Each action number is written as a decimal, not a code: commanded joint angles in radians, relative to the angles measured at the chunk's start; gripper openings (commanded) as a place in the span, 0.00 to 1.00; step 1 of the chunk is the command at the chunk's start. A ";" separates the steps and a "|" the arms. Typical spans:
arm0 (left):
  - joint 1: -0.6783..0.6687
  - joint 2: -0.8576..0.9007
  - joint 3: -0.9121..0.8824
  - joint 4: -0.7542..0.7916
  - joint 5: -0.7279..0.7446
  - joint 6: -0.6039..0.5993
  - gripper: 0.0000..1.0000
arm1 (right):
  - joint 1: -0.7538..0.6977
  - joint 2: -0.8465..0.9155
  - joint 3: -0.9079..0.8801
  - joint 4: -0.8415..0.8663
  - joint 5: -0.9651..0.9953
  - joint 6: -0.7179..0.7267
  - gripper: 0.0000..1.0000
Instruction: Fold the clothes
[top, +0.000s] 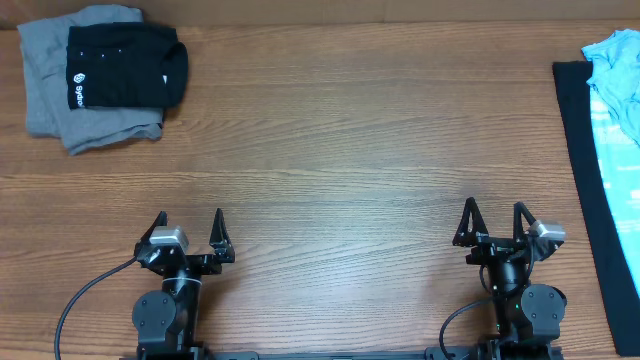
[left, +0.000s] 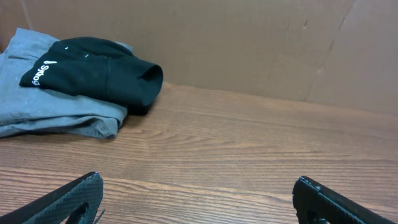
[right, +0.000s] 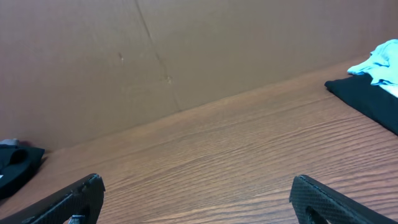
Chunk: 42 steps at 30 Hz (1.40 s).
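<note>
Far off in the counter's (top: 350, 150) back left corner, a folded black garment (top: 125, 65) lies on a grey garment (top: 60, 115), well apart from the left claw (top: 190, 225), wide and empty at the front edge. The right claw (top: 493, 215) gapes likewise, empty; the light blue T-shirt (top: 620, 90) lies on black cloth (top: 585, 180) at the right edge.

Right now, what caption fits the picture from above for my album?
Left tool and right tool open; black top on grey clothes, blue shirt far right.
</note>
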 joint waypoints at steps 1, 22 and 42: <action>-0.008 -0.010 -0.004 -0.001 -0.014 0.008 1.00 | -0.003 -0.010 -0.010 0.006 -0.001 -0.006 1.00; -0.008 -0.010 -0.004 -0.001 -0.014 0.008 1.00 | -0.003 -0.010 -0.010 0.006 -0.001 -0.006 1.00; -0.008 -0.010 -0.004 -0.001 -0.014 0.008 1.00 | -0.002 -0.010 -0.010 0.333 -0.353 0.363 1.00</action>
